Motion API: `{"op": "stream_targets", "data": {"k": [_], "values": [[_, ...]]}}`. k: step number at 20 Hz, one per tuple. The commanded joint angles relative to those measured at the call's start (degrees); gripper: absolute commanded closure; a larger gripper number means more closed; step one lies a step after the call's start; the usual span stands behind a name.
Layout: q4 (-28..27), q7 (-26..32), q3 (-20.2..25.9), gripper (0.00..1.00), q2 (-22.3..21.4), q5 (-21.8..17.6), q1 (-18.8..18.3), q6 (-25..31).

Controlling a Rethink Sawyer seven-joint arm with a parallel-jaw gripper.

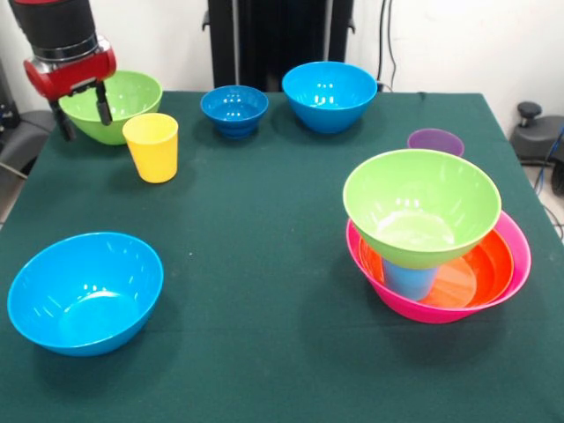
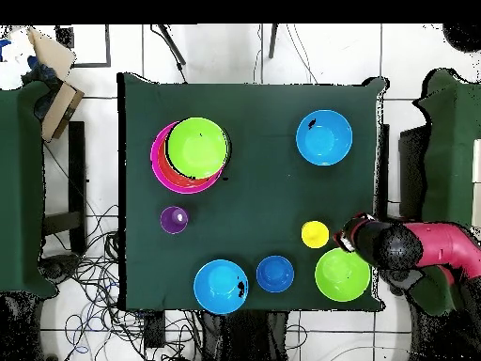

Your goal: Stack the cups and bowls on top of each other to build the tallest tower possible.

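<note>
The tower stands at the right: a large pink bowl holds an orange bowl, an upright light blue cup and a lime green bowl on top; it also shows in the overhead view. My gripper is open and empty at the far left, in front of a second lime green bowl and just left of the yellow cup. The purple cup stands behind the tower. Bright blue bowls sit near left and far middle. A small dark-blue footed bowl is beside it.
The green table has its edges on all sides in the overhead view. The arm reaches in over the table's right edge there. Cables and furniture lie around the table.
</note>
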State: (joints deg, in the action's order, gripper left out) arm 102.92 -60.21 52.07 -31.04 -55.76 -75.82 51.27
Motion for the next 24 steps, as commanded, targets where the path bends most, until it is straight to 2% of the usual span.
{"op": "stream_targets", "data": {"k": [1,24], "values": [[3.8,18.43,1.89,0.0,2.2,-0.55,1.85,-1.35],[2.89,13.03,1.9,0.0,5.71,-2.1,4.64,-4.91]]}}
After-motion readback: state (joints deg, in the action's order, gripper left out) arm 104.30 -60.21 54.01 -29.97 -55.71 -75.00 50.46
